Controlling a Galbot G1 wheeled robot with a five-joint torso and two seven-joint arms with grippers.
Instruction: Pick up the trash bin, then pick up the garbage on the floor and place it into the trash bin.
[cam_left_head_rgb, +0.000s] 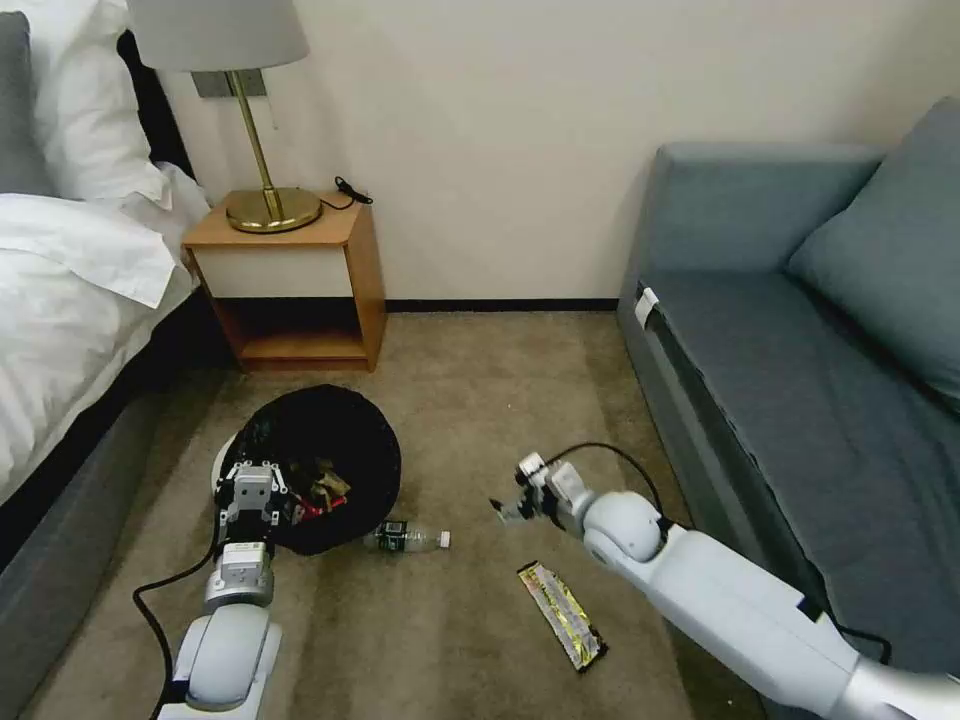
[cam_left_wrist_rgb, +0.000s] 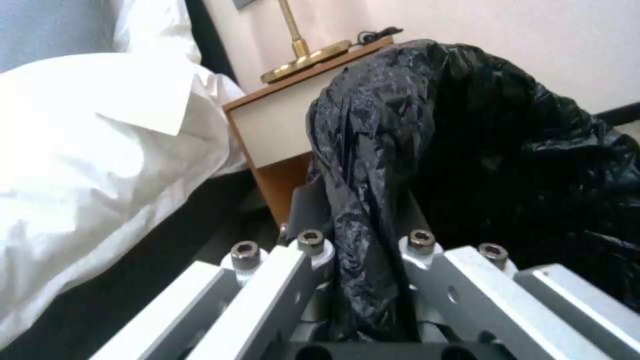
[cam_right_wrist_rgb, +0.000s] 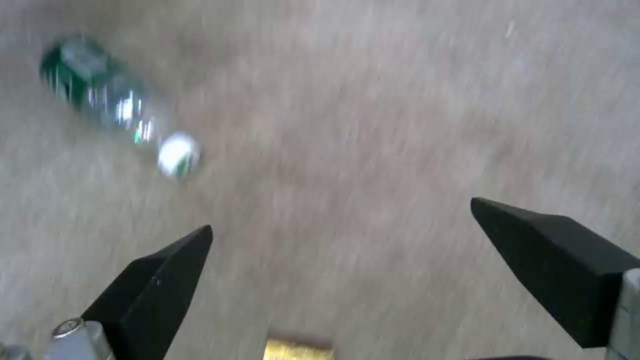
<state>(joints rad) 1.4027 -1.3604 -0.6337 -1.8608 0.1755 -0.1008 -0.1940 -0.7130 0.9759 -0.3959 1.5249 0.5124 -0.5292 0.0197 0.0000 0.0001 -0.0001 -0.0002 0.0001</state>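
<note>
Left gripper (cam_left_head_rgb: 252, 497) pinching my low round black-bagged trash bin (cam_left_head_rgb: 330, 440) rim | right gripper (cam_right_wrist_rgb: 347, 270) wide open, empty | clear green-labelled plastic bottle (cam_left_head_rgb: 405, 538): light, slippery, I'd grasp mid-body

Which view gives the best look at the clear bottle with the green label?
The head view: the bottle lies whole on the carpet beside the trash bin, between the left tool on the bin's rim and the open right tool. The right wrist view shows it blurred. In the left wrist view the bin's black bag fills the foreground.
</note>
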